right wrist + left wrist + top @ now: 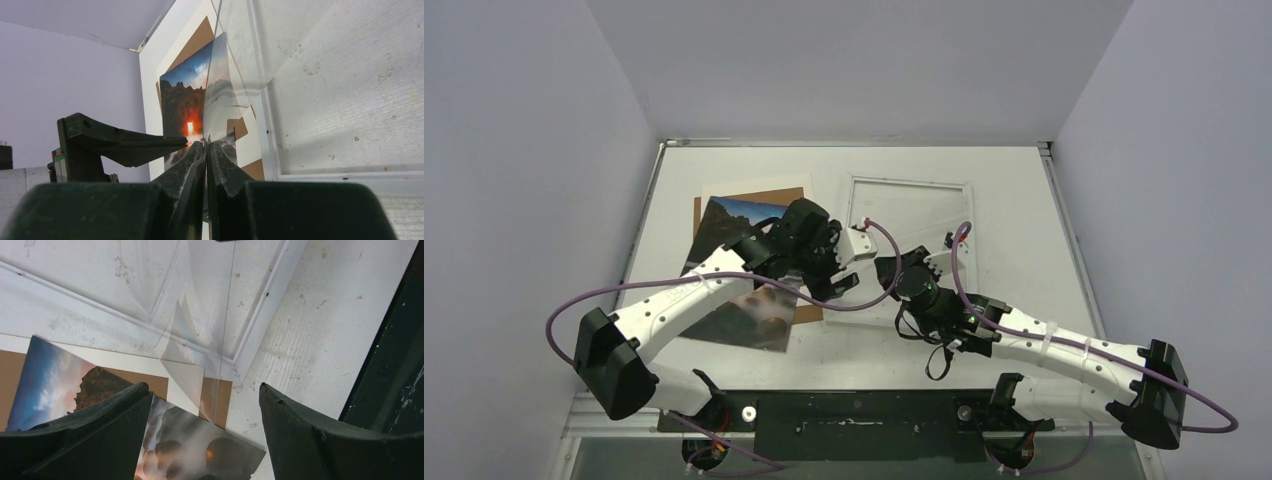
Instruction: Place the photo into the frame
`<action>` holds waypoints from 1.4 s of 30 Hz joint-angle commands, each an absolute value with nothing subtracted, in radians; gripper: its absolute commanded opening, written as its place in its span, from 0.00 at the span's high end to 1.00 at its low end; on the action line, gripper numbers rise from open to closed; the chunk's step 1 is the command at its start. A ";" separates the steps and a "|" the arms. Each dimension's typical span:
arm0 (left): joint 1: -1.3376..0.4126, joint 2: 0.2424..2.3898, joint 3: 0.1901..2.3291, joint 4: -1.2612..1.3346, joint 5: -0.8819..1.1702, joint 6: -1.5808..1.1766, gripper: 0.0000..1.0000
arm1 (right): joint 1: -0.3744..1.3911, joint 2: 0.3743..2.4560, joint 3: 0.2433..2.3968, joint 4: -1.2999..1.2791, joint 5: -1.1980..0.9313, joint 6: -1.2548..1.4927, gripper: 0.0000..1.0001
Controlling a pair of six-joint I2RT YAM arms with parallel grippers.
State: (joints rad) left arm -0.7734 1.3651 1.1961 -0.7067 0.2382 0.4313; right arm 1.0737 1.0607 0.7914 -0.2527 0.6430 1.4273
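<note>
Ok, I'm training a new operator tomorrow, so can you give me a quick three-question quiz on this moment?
1. Fill in: in the top view the frame lies to the ___ of the photo.
2. True or false: the left gripper is open.
3. The right gripper is shut on: A) the photo B) a clear sheet C) the frame's rim.
Key: 1 right; 2 true; 3 B.
</note>
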 commanded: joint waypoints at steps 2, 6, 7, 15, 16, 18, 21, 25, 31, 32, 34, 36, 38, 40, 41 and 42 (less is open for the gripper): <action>-0.788 1.406 1.258 -0.655 0.229 0.442 0.32 | 1.063 1.033 0.823 -0.199 0.617 1.429 0.95; -0.788 1.406 1.221 -0.622 0.230 0.452 0.57 | 1.054 1.007 0.796 -0.191 0.601 1.453 0.95; -0.788 1.408 1.217 -0.621 0.229 0.454 0.65 | 1.048 1.002 0.788 -0.184 0.590 1.456 0.95; -0.788 1.397 1.154 -0.581 0.219 0.440 0.75 | 1.001 0.976 0.765 -0.149 0.499 1.464 0.95; -0.788 1.392 1.148 -0.574 0.215 0.440 0.76 | 0.998 0.973 0.765 -0.150 0.494 1.464 0.95; -0.786 1.384 1.140 -0.551 0.202 0.435 0.84 | 0.991 0.971 0.765 -0.154 0.477 1.463 0.92; -0.786 1.383 1.141 -0.521 0.157 0.451 1.00 | 0.969 0.971 0.767 -0.163 0.428 1.450 0.87; -0.785 1.365 1.132 -0.441 0.039 0.499 1.00 | 0.930 0.941 0.800 -0.274 0.363 1.420 0.43; -0.780 1.316 1.085 -0.370 -0.020 0.579 1.00 | 0.883 0.808 0.825 -0.483 0.326 1.403 0.17; -0.780 1.311 1.075 -0.364 -0.026 0.586 1.00 | 0.879 0.786 0.833 -0.519 0.324 1.407 0.13; -0.779 1.291 1.041 -0.329 -0.044 0.603 1.00 | 0.877 0.744 0.859 -0.607 0.338 1.415 0.06; -0.779 1.267 1.007 -0.295 -0.052 0.637 1.00 | 0.876 0.705 0.897 -0.711 0.361 1.427 0.03; -0.780 1.246 0.982 -0.284 -0.060 0.659 1.00 | 0.876 0.678 0.937 -0.828 0.395 1.435 0.02; -0.781 1.230 0.966 -0.290 -0.064 0.668 1.00 | 0.876 0.674 0.981 -0.923 0.433 1.432 0.01; -0.781 1.223 0.958 -0.291 -0.068 0.671 1.00 | 0.876 0.680 1.006 -0.963 0.450 1.427 0.00; -0.781 1.216 0.949 -0.294 -0.073 0.672 1.00 | 0.876 0.692 1.021 -0.996 0.464 1.423 0.00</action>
